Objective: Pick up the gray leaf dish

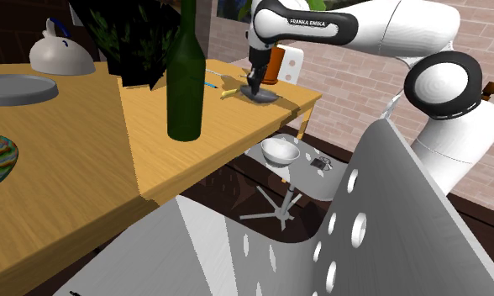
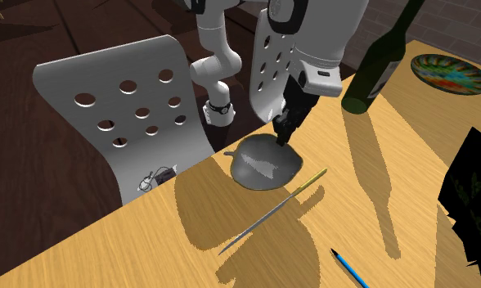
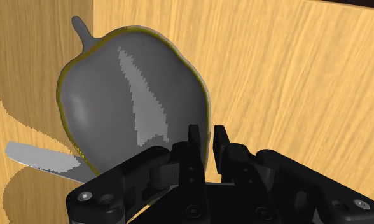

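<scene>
The gray leaf-shaped dish [image 2: 262, 169] lies near the wooden table's edge [image 2: 149, 214], its short stem pointing off the table. A yellowish line runs round its rim, plain in the wrist view on the dish [image 3: 128, 95]. My black gripper [image 2: 281, 135] comes down on the rim at the side away from the stem. Its fingers stand nearly together, with the dish's edge clasped between them at the gripper [image 3: 207, 143]. In the shoulder view the gripper [image 1: 254, 87] stands upright over the dish [image 1: 269, 97] at the table's far corner.
A knife [image 2: 271, 211] lies beside the dish and a blue pen [image 2: 349, 268] farther along. A tall green bottle [image 2: 382, 61] stands on the table, with a colourful plate [image 2: 447, 72] beyond it. White perforated chairs [image 2: 116, 106] flank the table. An orange cup [image 1: 273, 65] stands behind the gripper.
</scene>
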### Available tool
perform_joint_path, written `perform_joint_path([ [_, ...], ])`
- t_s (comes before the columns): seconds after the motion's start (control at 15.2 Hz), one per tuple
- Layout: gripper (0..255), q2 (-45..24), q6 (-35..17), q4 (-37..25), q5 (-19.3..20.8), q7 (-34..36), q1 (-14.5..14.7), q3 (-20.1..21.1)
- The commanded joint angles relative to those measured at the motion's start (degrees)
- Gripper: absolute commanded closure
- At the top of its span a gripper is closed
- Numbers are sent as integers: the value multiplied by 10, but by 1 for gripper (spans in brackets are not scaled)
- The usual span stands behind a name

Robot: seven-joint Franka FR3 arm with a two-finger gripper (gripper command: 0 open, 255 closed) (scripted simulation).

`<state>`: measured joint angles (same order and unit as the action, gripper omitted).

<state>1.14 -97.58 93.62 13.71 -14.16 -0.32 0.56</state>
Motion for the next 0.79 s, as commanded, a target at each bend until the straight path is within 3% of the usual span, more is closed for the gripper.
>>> perform_joint_path([
  [0.0,255,-1,16,-18,0,-3,0,0],
  [0.73,255,-27,93,-121,0,-19,2,2],
])
